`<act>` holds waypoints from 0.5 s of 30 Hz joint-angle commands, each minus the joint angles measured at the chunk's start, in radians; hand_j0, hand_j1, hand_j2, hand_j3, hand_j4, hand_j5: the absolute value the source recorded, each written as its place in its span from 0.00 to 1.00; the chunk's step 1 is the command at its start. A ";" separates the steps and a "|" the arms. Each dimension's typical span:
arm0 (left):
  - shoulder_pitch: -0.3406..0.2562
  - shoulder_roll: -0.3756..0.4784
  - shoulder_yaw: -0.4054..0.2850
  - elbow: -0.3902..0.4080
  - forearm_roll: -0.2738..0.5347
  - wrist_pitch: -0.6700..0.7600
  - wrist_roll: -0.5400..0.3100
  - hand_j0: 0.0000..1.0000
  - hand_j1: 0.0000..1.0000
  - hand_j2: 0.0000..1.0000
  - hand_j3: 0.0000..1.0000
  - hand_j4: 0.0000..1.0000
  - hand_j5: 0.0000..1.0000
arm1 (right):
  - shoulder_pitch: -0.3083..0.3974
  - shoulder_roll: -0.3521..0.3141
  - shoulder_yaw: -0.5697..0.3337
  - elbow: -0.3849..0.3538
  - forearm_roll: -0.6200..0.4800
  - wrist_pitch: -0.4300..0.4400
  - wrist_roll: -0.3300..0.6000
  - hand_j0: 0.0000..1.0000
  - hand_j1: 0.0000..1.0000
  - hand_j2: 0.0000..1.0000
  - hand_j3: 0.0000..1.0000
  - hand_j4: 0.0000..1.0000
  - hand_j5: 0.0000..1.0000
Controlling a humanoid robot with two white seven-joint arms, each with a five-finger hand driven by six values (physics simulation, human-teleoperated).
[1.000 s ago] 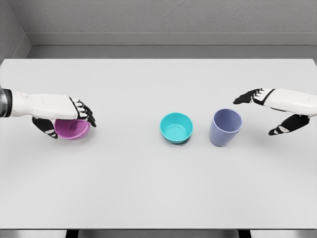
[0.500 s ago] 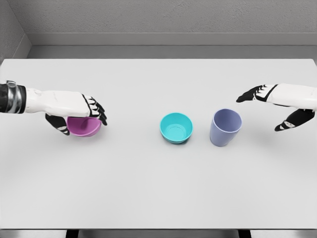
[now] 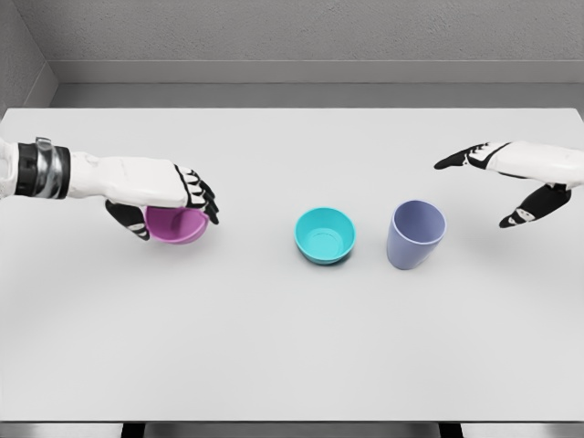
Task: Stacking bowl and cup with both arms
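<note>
At 9 o'clock, your left robot hand [image 3: 173, 205] grips the pink bowl [image 3: 178, 225] for stacking into the teal bowl [image 3: 324, 235]; right robot hand [image 3: 511, 187] spread wide beside the cup [image 3: 415, 234].

Bright even sim light, soft shadows, sharp, no glare.

No text, label, brand, number or sign can be read anywhere in the head view.
</note>
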 commanded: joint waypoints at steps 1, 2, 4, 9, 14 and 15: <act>0.000 -0.019 0.001 0.001 0.004 0.003 0.000 0.81 0.81 0.81 0.81 0.81 0.81 | -0.002 -0.013 0.034 0.001 -0.023 0.009 0.000 1.00 1.00 1.00 1.00 1.00 1.00; -0.002 -0.021 0.001 0.001 0.004 0.003 0.000 0.81 0.81 0.81 0.81 0.81 0.81 | -0.008 -0.012 0.036 0.001 -0.040 0.017 0.000 1.00 1.00 1.00 1.00 1.00 1.00; -0.006 -0.028 0.001 0.001 0.004 0.003 0.000 0.81 0.81 0.81 0.81 0.81 0.81 | -0.017 -0.007 0.037 0.004 -0.050 0.049 0.000 1.00 1.00 1.00 1.00 1.00 1.00; -0.008 -0.051 0.001 0.002 0.004 0.003 0.000 0.81 0.81 0.81 0.81 0.81 0.81 | -0.018 0.007 0.075 0.033 -0.050 0.051 0.000 1.00 1.00 1.00 1.00 1.00 1.00; -0.018 -0.080 0.001 0.004 -0.010 0.003 0.000 0.81 0.81 0.81 0.81 0.81 0.81 | -0.021 -0.010 0.091 0.033 -0.051 0.049 0.000 1.00 1.00 1.00 1.00 1.00 1.00; -0.021 -0.091 0.001 0.005 -0.010 0.003 0.000 0.81 0.81 0.81 0.81 0.81 0.81 | -0.021 -0.021 0.101 0.033 -0.056 0.051 0.000 1.00 1.00 1.00 1.00 1.00 1.00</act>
